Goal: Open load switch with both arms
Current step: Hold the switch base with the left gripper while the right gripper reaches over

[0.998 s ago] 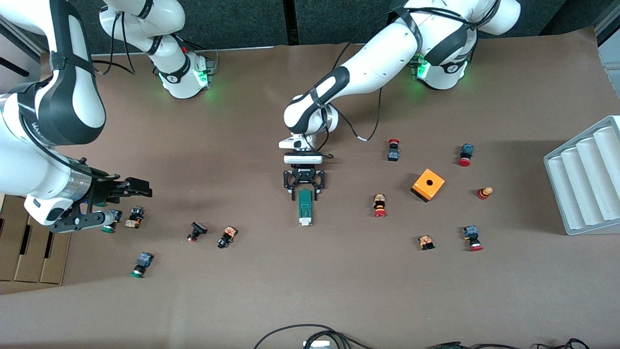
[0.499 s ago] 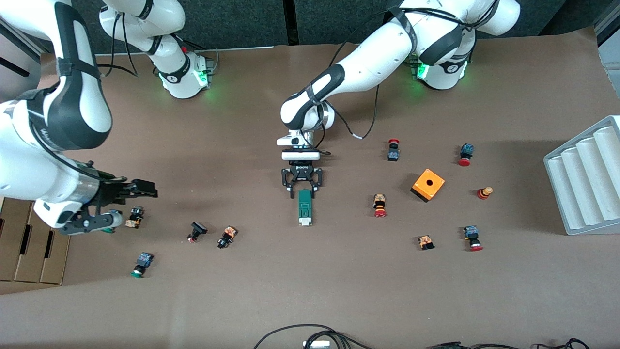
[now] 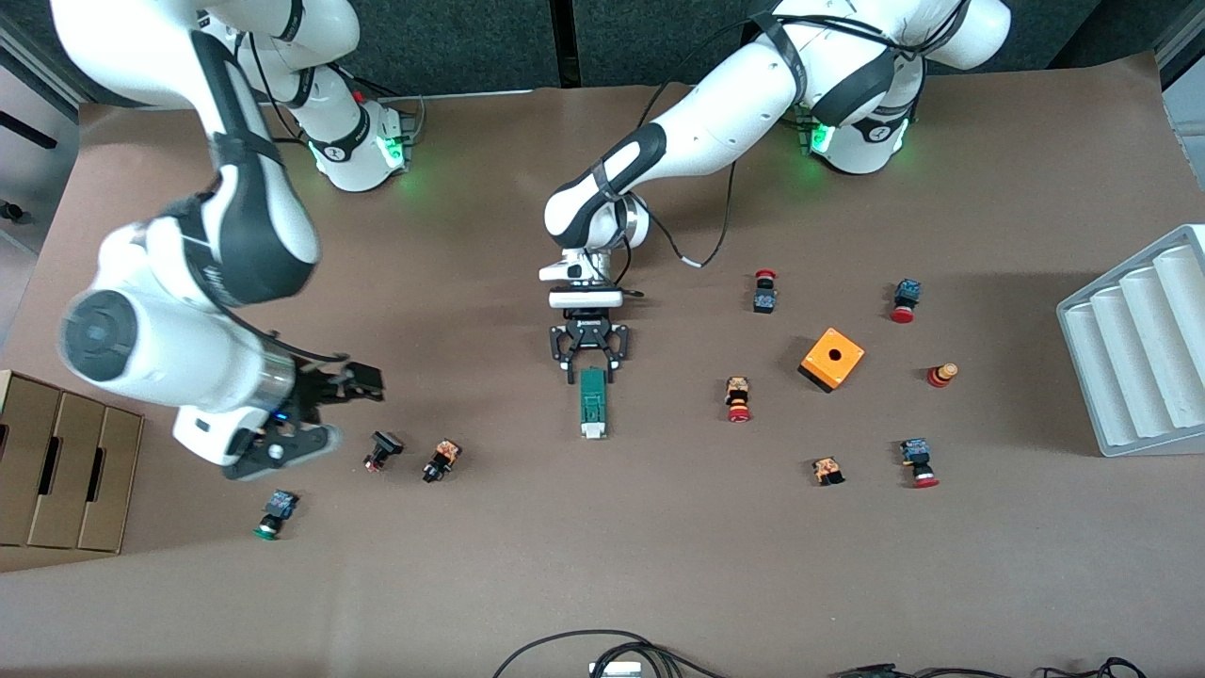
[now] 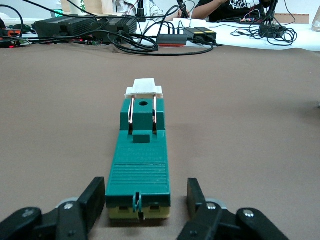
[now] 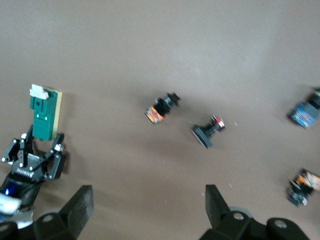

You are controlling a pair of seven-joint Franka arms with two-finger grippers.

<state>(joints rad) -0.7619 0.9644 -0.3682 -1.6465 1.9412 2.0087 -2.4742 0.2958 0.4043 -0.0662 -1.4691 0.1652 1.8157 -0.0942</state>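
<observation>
A: Quickly, right gripper (image 3: 325, 414)?
B: Up in the air toward the right arm's end of the table from the load switch (image 3: 592, 403), over bare table by two small push buttons (image 3: 381, 449) (image 3: 440, 460). Fingers (image 5: 80, 207) spread wide apart, holding nothing.

A: Load switch?
B: Green block lying flat near mid-table, white sliding piece (image 4: 144, 88) on the end nearer the front camera.

A: Left gripper (image 3: 590, 371)?
B: Low at the switch's end farther from the camera. One finger (image 4: 97, 200) on each side of that end, thin gaps showing on both sides, so part-way apart and not clamped on it.

A: Past the switch?
B: Orange cube (image 3: 832, 359) with a hole toward the left arm's end, red-capped buttons (image 3: 738, 398) (image 3: 763, 291) scattered around it, grey ridged tray (image 3: 1137, 343) at the table edge.
</observation>
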